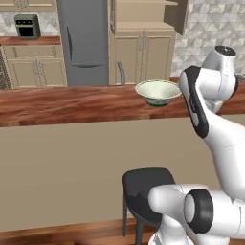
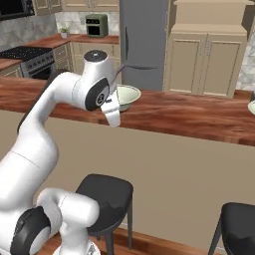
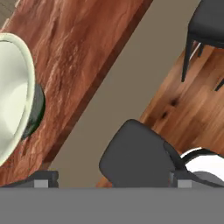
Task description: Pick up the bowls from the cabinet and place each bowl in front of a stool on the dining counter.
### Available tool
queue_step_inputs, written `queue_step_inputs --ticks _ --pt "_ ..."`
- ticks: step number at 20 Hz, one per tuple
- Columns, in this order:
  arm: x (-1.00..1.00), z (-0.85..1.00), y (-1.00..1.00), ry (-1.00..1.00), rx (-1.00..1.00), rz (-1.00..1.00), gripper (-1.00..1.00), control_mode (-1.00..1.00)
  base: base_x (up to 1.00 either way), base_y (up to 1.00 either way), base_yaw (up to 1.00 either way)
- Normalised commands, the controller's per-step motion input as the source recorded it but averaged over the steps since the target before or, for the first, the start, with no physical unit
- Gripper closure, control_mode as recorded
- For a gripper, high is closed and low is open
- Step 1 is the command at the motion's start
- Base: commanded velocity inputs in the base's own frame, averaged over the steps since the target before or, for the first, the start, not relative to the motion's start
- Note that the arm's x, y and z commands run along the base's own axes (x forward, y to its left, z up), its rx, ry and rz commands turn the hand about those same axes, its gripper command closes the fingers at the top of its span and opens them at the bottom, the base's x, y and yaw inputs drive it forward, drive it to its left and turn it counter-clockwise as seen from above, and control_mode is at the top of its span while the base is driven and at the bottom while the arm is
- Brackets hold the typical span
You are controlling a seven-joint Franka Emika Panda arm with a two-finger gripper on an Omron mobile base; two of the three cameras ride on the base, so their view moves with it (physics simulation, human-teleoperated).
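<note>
**Pincer wide open beside a bowl set on the desk**

Pincer (image 3: 113, 178) stands spread wide with nothing between its tips, hovering off the near edge of the desk (image 1: 72, 105). Just beside it, a bowl (image 1: 158, 92) sits upright on the reddish wood, directly above a stool (image 1: 146, 189); this placement looks done. A second bowl (image 2: 252, 107) is cut by the frame edge farther along the same desk, near another stool (image 2: 239, 224). The cabinet (image 1: 143, 52) stands well behind, upper doors open.

Risks, as I judge them: the forearm (image 2: 112, 112) hangs close to the bowl's rim, so a careless swing away could knock it, and on such a polished top it would slide easily.

The bowl is wide, shallow and flared, with pale cream-green glaze, darker green near a small foot. The desk shows glossy streaked grain over a plain beige half-wall. The stools have black padded seats on thin dark legs.
</note>
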Motion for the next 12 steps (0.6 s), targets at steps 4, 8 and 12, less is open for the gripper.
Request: queue_step_inputs --ticks 4,8,12 --pt "-1.0 -0.06 0.02 0.19 -0.09 0.21 -1.0 -1.0 0.0 0.0 0.0" --pt "-1.0 -0.11 0.32 0.22 -0.06 0.38 -1.0 -1.0 0.0 0.0 0.0" --pt "-1.0 -0.41 0.44 0.06 -0.07 0.45 -1.0 -1.0 0.0 0.0 0.0"
